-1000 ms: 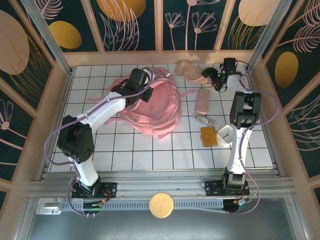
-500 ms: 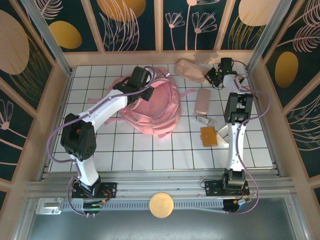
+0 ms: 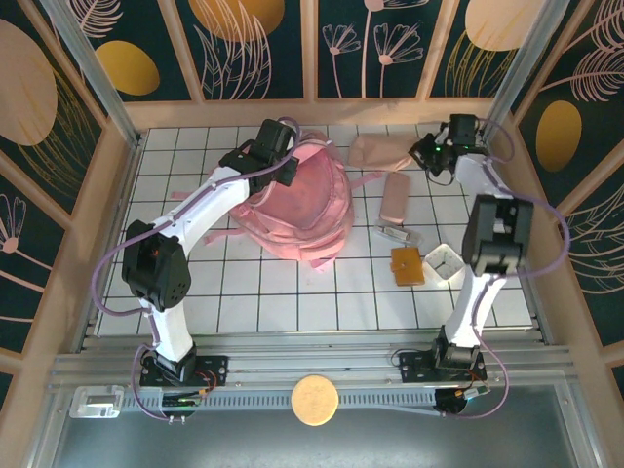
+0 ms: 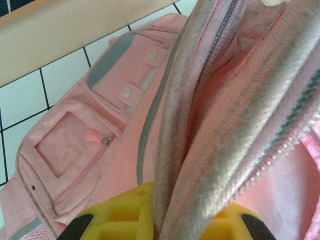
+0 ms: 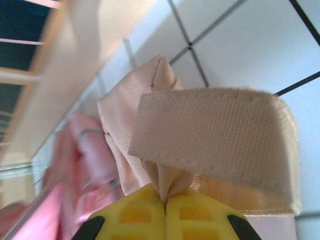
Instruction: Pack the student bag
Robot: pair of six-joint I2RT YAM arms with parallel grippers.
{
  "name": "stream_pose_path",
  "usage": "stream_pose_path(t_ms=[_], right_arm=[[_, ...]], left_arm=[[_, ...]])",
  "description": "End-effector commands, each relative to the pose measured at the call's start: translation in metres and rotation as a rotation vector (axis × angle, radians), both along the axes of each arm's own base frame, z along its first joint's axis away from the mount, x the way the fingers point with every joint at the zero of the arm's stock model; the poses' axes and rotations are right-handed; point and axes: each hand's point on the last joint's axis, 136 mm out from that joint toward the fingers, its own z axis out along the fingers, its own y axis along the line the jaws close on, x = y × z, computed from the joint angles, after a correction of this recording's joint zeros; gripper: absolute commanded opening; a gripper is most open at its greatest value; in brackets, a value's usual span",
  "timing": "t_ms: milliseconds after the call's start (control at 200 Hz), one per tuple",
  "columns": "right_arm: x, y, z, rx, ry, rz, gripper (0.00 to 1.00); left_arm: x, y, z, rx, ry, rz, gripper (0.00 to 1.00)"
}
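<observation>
The student bag, a large pale-pink backpack, lies at the middle of the tiled table. My left gripper is at its far rim, shut on the grey-trimmed zip edge of the bag's opening, which runs up between the yellow fingers. My right gripper is at the far right, shut on a fold of a beige fabric pouch. In the right wrist view the yellow pads meet on the beige cloth, and the pink bag shows blurred at the left.
A small pink pencil pouch, a clear flat item, an orange wallet and a small white box lie right of the bag. The wooden back wall stands close behind both grippers. A round disc sits on the near rail.
My right gripper has shut on the beige pouch, and that arm has swung to the right, dragging the pouch slightly right. My left gripper has kept its hold on the bag's rim.
</observation>
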Motion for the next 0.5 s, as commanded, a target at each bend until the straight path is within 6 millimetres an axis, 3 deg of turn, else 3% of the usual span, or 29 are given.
stream_pose_path(t_ms=[0,155,275,385,495], right_arm=[[-0.048,0.014,0.041,0.003,-0.043,0.074,0.00],[-0.106,0.035,0.057,0.004,-0.010,0.105,0.00],[-0.135,0.057,0.058,0.030,0.024,0.137,0.00],[-0.147,0.083,0.050,0.062,0.051,0.168,0.00],[-0.144,0.115,0.038,0.109,0.069,0.208,0.00]], left_arm=[[0.011,0.001,0.050,-0.095,-0.115,0.052,0.00],[0.009,-0.004,0.044,-0.133,-0.099,0.050,0.00],[0.011,-0.006,0.050,-0.183,-0.110,0.072,0.00],[0.011,-0.016,0.056,-0.214,-0.109,0.057,0.00],[0.004,-0.030,0.057,-0.194,-0.102,0.019,0.00]])
